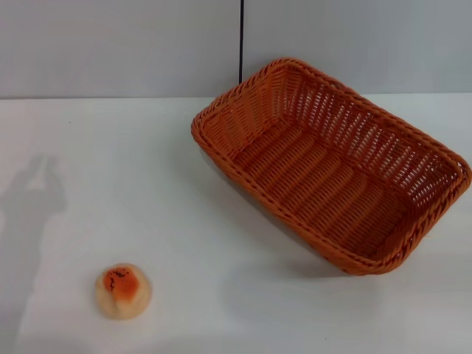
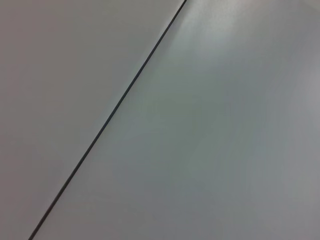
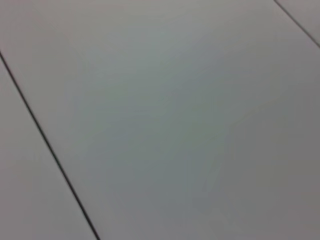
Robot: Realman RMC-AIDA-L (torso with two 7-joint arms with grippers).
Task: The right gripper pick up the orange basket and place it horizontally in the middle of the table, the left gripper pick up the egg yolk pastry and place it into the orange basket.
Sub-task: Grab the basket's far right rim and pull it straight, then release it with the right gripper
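Basket (image 1: 332,173), orange and holding nothing, sits askew apart from pastry (image 1: 123,290); right gripper not visible

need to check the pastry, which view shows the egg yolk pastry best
The head view: the egg yolk pastry sits fully visible on the table. Both wrist views show only plain grey panels with dark seams, no pastry.

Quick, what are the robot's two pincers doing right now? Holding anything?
Left pincer: part open and holding nothing.
Right pincer: not in any view. The orange basket and egg yolk pastry lie untouched on the table.
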